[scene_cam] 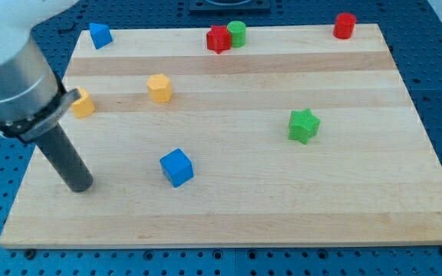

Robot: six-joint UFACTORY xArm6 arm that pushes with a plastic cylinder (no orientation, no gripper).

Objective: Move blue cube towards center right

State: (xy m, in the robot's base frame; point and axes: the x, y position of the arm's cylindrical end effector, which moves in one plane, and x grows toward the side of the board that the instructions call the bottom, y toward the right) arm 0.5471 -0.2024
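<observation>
Camera view: my tip point(80, 186) left of blue cube point(176, 167).

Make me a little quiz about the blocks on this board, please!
1. True or false: my tip touches the blue cube.
2. Which block lies nearest the view's right from the blue cube? A) green star B) red cylinder C) yellow hexagon block
3. Fill in: the red star sits beside the green ____.

Key: 1 false, it stands apart at the view's left; 2 A; 3 cylinder.
</observation>
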